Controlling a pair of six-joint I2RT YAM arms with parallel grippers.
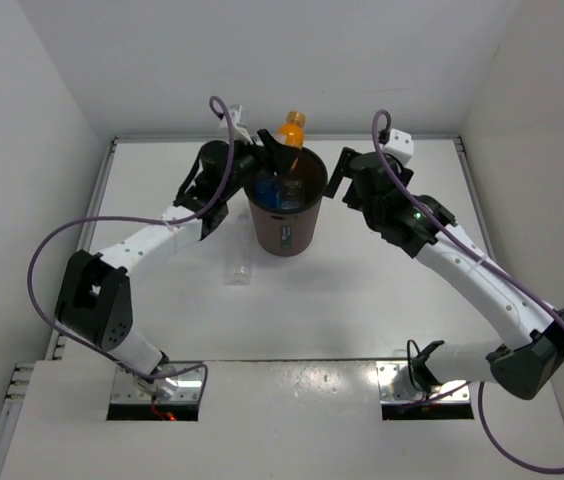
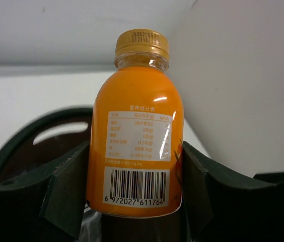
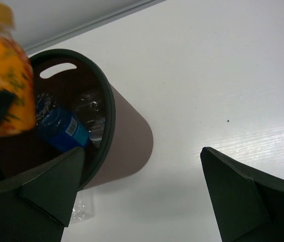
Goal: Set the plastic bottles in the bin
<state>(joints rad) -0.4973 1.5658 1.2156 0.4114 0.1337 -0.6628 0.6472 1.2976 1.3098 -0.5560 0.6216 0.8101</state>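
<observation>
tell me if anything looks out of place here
One clear bottle lies on the table beside the bin, outside it, while a blue bottle is inside. The orange bottle is gripped in the left pincer above the bin's rim, not yet dropped. Nothing looks spilled or damaged.

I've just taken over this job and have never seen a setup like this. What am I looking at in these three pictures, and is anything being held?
These are two robot arms bolted at the near edge of a white table. The overhead picture looks down from behind them. The other two come from a camera on each wrist, so the dark wedges there are that arm's own fingers. The left gripper is closed on the orange bottle, holding it over the brown bin. The right gripper is open and empty beside the bin. Inside the bin lie a blue bottle and a clear one. Another clear bottle lies on the table by the bin.
</observation>
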